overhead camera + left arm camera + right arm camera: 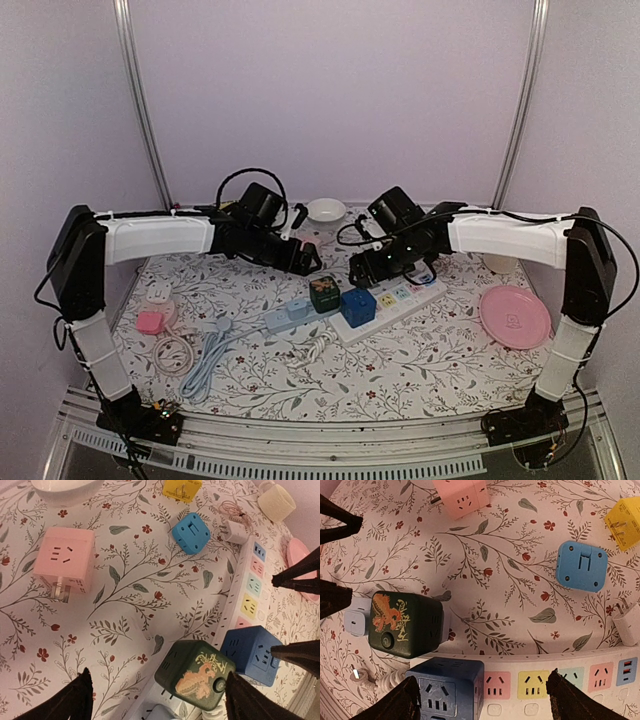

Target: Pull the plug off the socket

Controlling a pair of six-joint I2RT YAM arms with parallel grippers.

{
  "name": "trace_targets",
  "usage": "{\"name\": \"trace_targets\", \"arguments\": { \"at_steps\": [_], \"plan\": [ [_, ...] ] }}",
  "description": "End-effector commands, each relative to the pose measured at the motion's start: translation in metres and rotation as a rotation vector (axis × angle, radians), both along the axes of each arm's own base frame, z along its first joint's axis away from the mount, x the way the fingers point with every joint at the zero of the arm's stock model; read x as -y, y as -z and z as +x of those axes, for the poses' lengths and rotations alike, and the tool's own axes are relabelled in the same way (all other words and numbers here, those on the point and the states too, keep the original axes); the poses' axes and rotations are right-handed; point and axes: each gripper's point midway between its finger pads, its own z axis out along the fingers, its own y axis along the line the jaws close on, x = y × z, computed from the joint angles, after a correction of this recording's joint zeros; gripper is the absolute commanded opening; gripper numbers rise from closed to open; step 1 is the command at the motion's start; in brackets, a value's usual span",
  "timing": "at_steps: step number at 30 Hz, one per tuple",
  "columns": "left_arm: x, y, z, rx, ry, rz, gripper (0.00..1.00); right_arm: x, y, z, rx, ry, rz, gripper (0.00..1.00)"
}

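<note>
Top external view: a long white plastic power strip (pixel 405 294) on a floral table, cube plugs seated, nothing pulled yet.
The strip's long axis runs diagonally, near-left to far-right. At its near-left end sits a dark blue cube plug (pixel 358 306), with a dark green cube plug (pixel 324 293) just beside it (which one is meant, I cannot tell). Pins presumably point down, so gripping and lifting remain. The left gripper (pixel 312 260) hovers over green and the right gripper (pixel 362 268) over blue, both spread wide and empty.
</note>
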Motion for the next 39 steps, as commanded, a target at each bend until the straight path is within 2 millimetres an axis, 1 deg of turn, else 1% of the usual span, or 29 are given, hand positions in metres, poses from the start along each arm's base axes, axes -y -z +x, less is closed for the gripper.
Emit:
{"name": "trace_targets", "arguments": {
  "at_steps": [1, 6, 11, 14, 18, 24, 29, 31, 33, 36, 37, 39],
  "plan": [
    [-0.003, -0.017, 0.000, 0.024, -0.012, -0.050, 0.92, 0.003, -0.012, -0.013, 0.020, 0.006, -0.003, 0.89],
    [-0.004, -0.015, -0.009, 0.017, -0.008, -0.044, 0.92, -0.008, -0.007, -0.028, 0.007, -0.029, -0.008, 0.89],
    [-0.007, -0.013, -0.018, 0.010, -0.016, -0.039, 0.92, -0.017, 0.001, -0.042, -0.017, -0.055, -0.018, 0.89],
    [-0.005, -0.013, -0.023, 0.011, -0.014, -0.038, 0.92, -0.021, 0.007, -0.048, -0.027, -0.065, -0.029, 0.89],
    [-0.003, -0.013, -0.028, 0.014, -0.008, -0.031, 0.91, -0.021, 0.019, -0.051, -0.049, -0.051, -0.054, 0.89],
    [-0.004, -0.009, -0.039, 0.003, -0.009, -0.022, 0.92, -0.012, 0.041, -0.051, -0.082, 0.005, -0.121, 0.86],
    [-0.004, -0.007, -0.045, -0.002, -0.017, -0.022, 0.91, -0.016, 0.053, -0.048, -0.102, 0.030, -0.130, 0.81],
    [-0.004, -0.007, -0.046, -0.002, -0.016, -0.023, 0.92, -0.021, 0.052, -0.045, -0.100, 0.031, -0.117, 0.77],
    [-0.004, -0.006, -0.048, -0.002, -0.013, -0.020, 0.92, -0.026, 0.051, -0.043, -0.098, 0.028, -0.108, 0.69],
    [-0.003, -0.006, -0.049, -0.003, -0.009, -0.021, 0.92, -0.029, 0.043, -0.041, -0.088, 0.029, -0.096, 0.50],
    [-0.003, -0.006, -0.049, -0.001, -0.008, -0.020, 0.91, -0.029, 0.038, -0.040, -0.078, 0.033, -0.093, 0.43],
    [-0.003, -0.007, -0.050, -0.001, -0.004, -0.022, 0.92, -0.028, 0.024, -0.036, -0.049, 0.046, -0.078, 0.33]
  ]
}}
